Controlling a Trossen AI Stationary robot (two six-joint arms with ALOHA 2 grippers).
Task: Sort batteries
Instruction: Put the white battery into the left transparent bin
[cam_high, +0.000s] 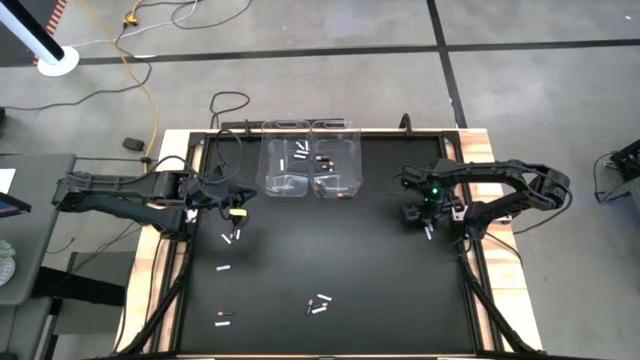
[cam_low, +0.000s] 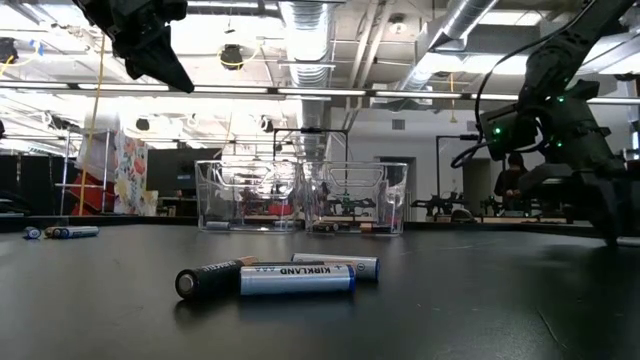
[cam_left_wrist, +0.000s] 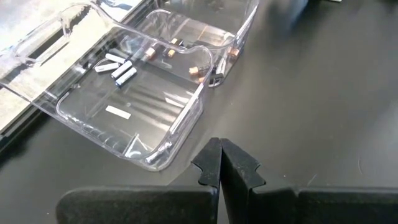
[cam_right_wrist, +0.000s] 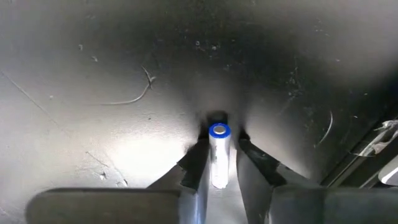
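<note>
Two clear bins stand side by side at the table's far edge: the left bin (cam_high: 283, 168) (cam_left_wrist: 134, 106) holds white batteries (cam_left_wrist: 119, 67), the right bin (cam_high: 336, 165) dark ones with copper ends (cam_left_wrist: 198, 70). Loose batteries lie on the black table near my left gripper (cam_high: 231, 237), farther toward the near edge (cam_high: 224, 269) (cam_high: 225, 318), and in a small cluster (cam_high: 318, 303) (cam_low: 295, 277). My left gripper (cam_high: 237, 212) (cam_left_wrist: 221, 168) hovers shut and empty, short of the left bin. My right gripper (cam_high: 428, 226) (cam_right_wrist: 219, 163), at the table's right, is closing on a white battery (cam_right_wrist: 219, 155). My right gripper has the white battery between its two fingers (cam_right_wrist: 196, 167), coming from above and pointing down. The battery lies along the fingers, and its blue-ringed end (cam_right_wrist: 219, 131) faces the wrist camera, near the fingertips. I cannot tell whether the battery touches the table.
The table has a raised black frame (cam_high: 470, 270) along its sides, with wooden boards outside it. Cables (cam_high: 225, 150) run by the far left corner. Bare black table lies between the two arms and in front of the bins.
</note>
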